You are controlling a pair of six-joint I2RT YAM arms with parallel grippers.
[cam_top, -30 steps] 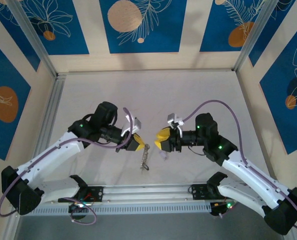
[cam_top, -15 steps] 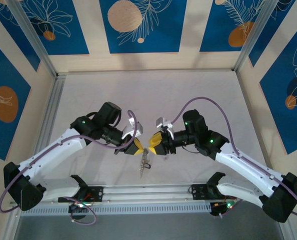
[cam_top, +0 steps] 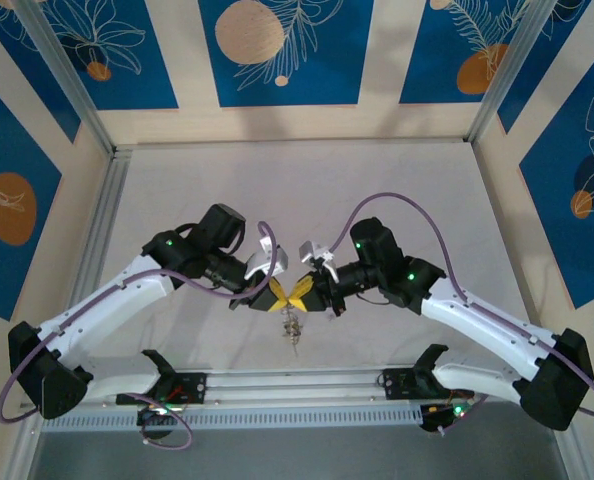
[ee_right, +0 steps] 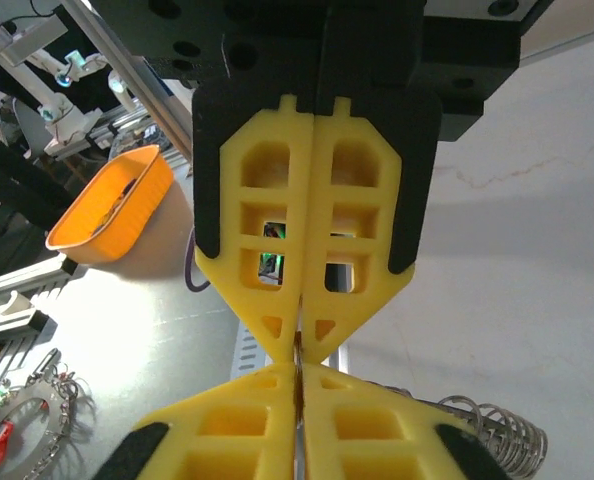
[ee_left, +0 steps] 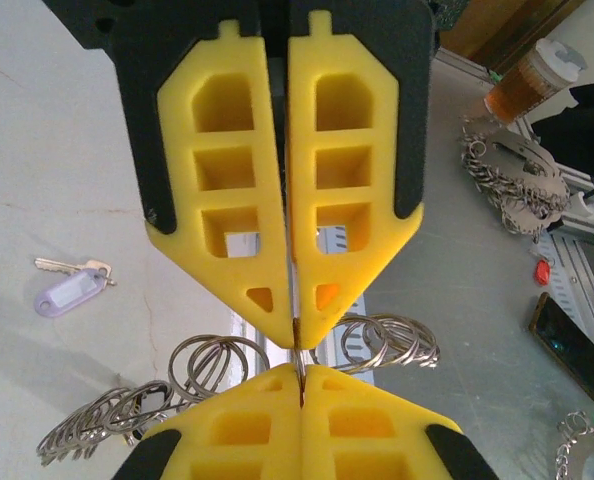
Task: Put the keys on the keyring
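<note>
Both hands meet tip to tip: the left gripper (ee_left: pixel 295 335) and the right gripper (ee_right: pixel 299 345) each squeeze tight on a thin bit of the keyring (cam_top: pixel 292 328). Its shiny rings hang down under them. The keys (ee_left: pixel 72 290), with a pale purple tag, lie on the table (ee_left: pixel 57 150), well apart from it

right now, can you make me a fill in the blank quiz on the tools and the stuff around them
The left tool and the right tool are both ____ on the metal rings.
The two tools meet tip to ____.
In the left wrist view, the lilac-tagged key lies on the ____.
The tub in the right wrist view is ____.
Missing words: shut, tip, table, orange.
</note>
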